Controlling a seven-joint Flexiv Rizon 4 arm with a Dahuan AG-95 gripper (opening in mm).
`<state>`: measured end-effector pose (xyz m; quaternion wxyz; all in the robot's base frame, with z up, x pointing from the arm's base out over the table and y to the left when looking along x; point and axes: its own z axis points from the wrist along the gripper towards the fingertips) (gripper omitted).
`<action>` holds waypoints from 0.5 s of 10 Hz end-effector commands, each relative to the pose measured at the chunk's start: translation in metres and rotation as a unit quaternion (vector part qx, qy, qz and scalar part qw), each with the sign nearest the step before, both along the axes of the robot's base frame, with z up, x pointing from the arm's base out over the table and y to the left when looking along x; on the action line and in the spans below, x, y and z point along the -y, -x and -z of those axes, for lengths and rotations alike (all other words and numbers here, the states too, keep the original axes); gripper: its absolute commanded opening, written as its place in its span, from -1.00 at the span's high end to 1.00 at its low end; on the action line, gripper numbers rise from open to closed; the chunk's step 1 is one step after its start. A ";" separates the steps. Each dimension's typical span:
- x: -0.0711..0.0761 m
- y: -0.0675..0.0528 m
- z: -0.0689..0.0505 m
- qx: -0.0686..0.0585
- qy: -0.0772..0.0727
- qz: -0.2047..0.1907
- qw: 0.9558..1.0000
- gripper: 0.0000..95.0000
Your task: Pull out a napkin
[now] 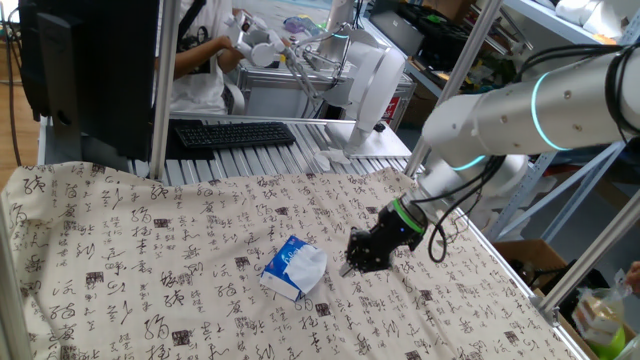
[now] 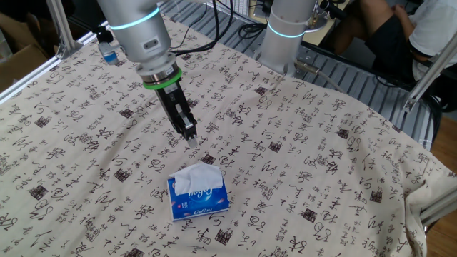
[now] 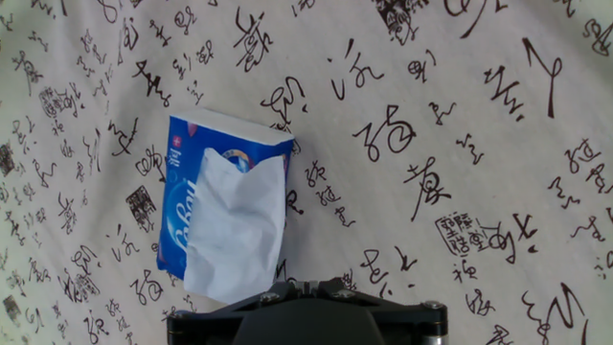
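Note:
A white napkin (image 3: 235,225) sticks out of the top of a blue-and-white tissue pack (image 3: 177,211) that lies flat on the patterned cloth. The napkin (image 2: 196,176) and the pack (image 2: 200,205) also show in the other fixed view, and both show in one fixed view, napkin (image 1: 308,262) and pack (image 1: 282,272). My gripper (image 2: 191,140) hangs just above the cloth, a short way from the pack, with its fingers together and nothing between them. In the hand view its tips (image 3: 297,285) sit at the napkin's lower edge. In one fixed view the gripper (image 1: 347,268) is right of the pack.
A cloth printed with black characters (image 2: 321,164) covers the table. A second arm's base (image 2: 285,36) stands at the far edge. A small bottle (image 2: 107,50) sits near that edge. A keyboard (image 1: 232,133) and a person lie beyond the table.

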<state>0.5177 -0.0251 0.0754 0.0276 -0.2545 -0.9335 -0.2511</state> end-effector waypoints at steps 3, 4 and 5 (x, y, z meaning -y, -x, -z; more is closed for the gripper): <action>0.001 0.001 0.003 0.012 -0.042 0.025 0.999 1.00; 0.001 0.001 0.004 0.013 -0.051 0.029 0.998 1.00; 0.001 0.001 0.005 0.015 -0.052 0.031 0.998 1.00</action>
